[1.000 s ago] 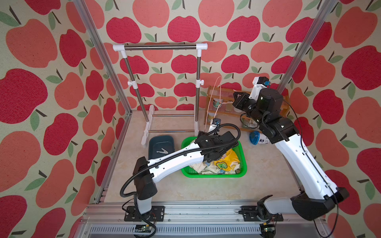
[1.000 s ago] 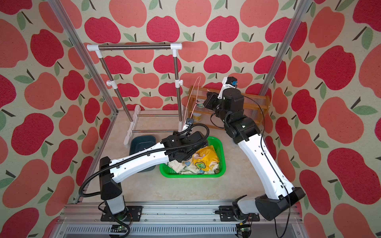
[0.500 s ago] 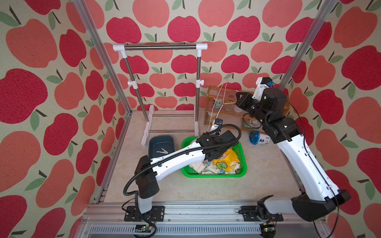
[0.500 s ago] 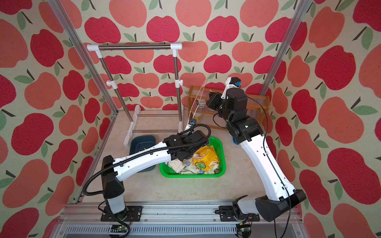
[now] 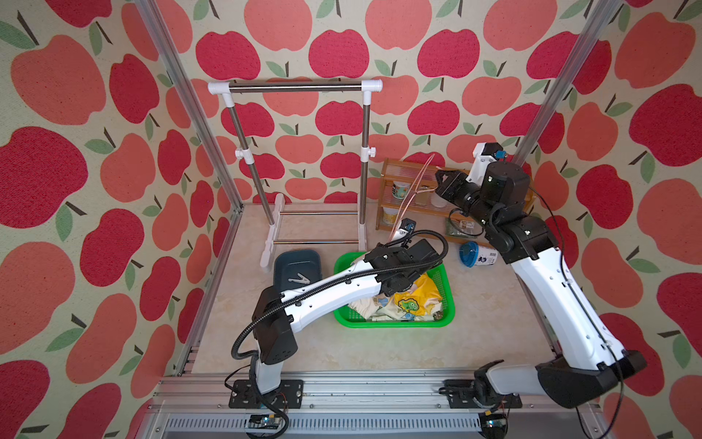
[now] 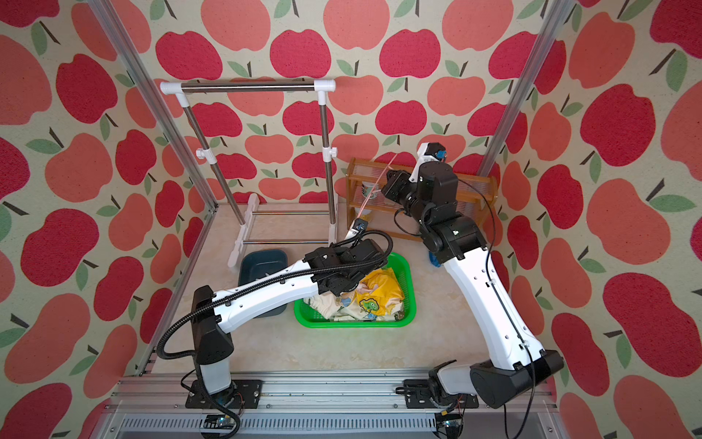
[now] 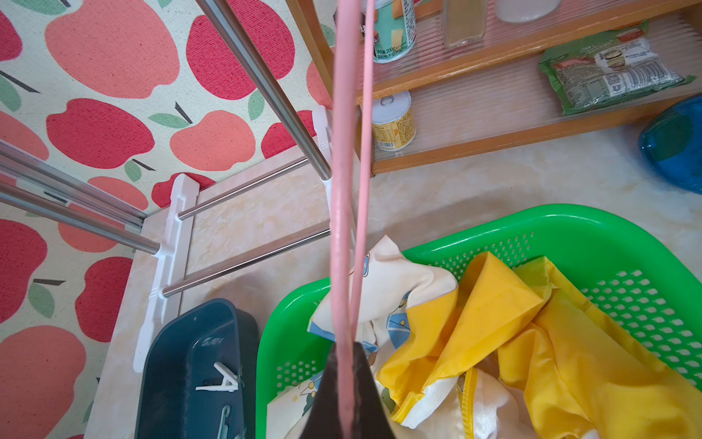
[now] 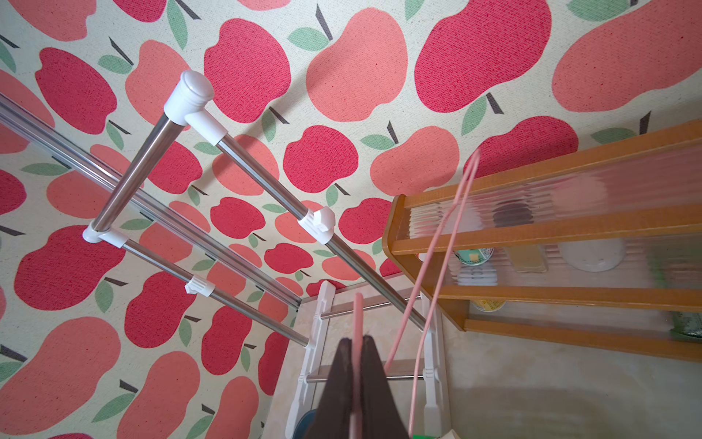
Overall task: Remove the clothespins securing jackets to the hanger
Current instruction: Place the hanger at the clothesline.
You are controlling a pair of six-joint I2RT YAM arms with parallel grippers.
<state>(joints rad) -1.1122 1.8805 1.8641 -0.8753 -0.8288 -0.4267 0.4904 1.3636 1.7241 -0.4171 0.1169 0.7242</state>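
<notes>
— Can any lettering be read?
— On the teal-and-white can [image 7: 393, 34], well beyond the fingers of the left gripper [image 7: 345, 346], "200" and "50%" can be made out, probably among Chinese characters. A barcode is seen on the green packet [image 7: 607, 68]; its wording cannot be read.

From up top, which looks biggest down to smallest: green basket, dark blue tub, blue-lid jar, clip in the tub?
In a top view:
1. green basket
2. dark blue tub, partly hidden by the left arm
3. blue-lid jar
4. clothespin in the tub
</notes>
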